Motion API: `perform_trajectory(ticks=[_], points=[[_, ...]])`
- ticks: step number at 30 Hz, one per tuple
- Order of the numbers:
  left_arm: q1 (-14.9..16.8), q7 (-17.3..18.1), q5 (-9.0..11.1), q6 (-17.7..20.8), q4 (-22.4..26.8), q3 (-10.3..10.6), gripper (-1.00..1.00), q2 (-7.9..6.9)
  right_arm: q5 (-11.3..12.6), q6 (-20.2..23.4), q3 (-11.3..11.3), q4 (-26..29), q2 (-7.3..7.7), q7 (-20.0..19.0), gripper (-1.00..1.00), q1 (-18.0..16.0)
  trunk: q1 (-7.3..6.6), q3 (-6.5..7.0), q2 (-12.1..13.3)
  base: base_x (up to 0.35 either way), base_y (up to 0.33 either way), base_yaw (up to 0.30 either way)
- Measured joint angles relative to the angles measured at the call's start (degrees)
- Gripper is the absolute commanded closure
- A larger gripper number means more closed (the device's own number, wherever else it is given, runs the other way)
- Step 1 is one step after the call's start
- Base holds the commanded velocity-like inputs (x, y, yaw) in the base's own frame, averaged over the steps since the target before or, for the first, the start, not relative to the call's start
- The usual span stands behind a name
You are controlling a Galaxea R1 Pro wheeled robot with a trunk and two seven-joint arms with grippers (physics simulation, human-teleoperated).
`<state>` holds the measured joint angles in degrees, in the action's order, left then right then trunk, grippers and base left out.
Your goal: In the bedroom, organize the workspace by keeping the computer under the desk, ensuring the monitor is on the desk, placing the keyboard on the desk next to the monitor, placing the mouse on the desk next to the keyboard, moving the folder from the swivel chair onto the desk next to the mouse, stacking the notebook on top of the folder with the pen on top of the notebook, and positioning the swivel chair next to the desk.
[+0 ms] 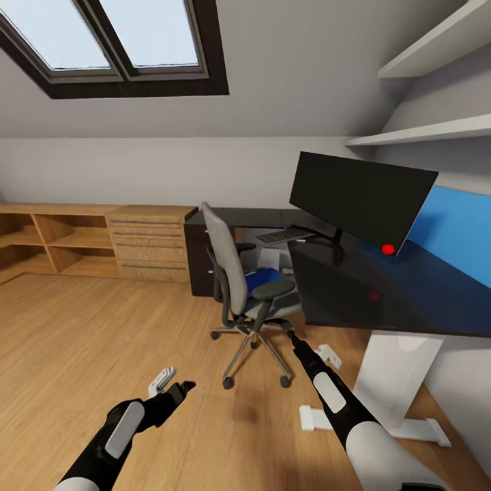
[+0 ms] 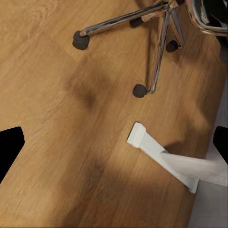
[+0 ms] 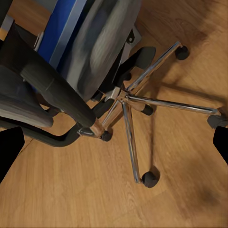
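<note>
Blue folder point(image 1: 262, 280) on swivel chair point(image 1: 232, 273), just beyond right jaws point(image 1: 291, 334)

The floor point(image 1: 102, 341) is warm wood plank with visible grain and a soft satin sheen. The swivel chair point(image 1: 249, 293) has matt grey woven cloth on seat and back, matt black plastic armrests, a polished chrome star base point(image 3: 130, 102) that mirrors the floor, and dull black castors. The bench point(image 1: 382, 286) top is glossy black, reflecting the monitor's red dot; its leg point(image 1: 395, 382) looks like smooth white painted metal. The monitor point(image 1: 358, 198) screen is smooth matt black. The shelf and drawer units point(image 1: 95, 239) are light matt wood
</note>
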<state>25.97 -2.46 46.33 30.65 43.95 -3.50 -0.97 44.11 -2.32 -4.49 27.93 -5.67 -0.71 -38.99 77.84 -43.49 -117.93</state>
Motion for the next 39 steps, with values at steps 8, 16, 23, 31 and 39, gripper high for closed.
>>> perform_trajectory(ticks=[8, 16, 23, 31, 39], points=[[0.02, 0.35, 2.56, 0.8, 1.12, -1.29, -1.0, -0.16, 0.02, 0.0, -0.29, -0.06, 0.04, -0.07, -1.0, 0.0, 1.76, -1.44, -3.21, 0.009, 0.009, 0.0], [-0.06, 0.06, 2.85, 0.65, 2.08, -1.39, -1.0, -0.03, 3.4, 0.01, -2.15, -0.52, 0.43, -0.44, -1.0, -0.14, 3.52, -2.87, -6.42, 0.001, 0.001, 0.0], [-0.07, 0.16, 3.12, 0.68, 2.11, -1.58, -1.0, -0.11, 5.78, 0.0, -2.67, -0.17, 0.63, -0.52, -1.0, -0.53, 5.06, -4.13, -9.23, 0.0, 0.0, 0.0], [-0.05, 0.32, 3.19, 0.61, 2.1, -1.45, -1.0, -0.04, 6.52, -0.03, -2.81, 1.31, 0.7, -0.52, -1.0, -0.7, 6.16, -5.03, -11.25, 0.0, 0.0, 0.0], [-1.31, 0.9, 2.66, 0.74, 2.31, -1.07, -1.0, -0.28, 6.58, -0.02, -2.76, 1.96, 0.77, -0.5, -1.0, -0.7, 6.15, -5.03, -11.25, 0.035, 0.027, 0.0]])
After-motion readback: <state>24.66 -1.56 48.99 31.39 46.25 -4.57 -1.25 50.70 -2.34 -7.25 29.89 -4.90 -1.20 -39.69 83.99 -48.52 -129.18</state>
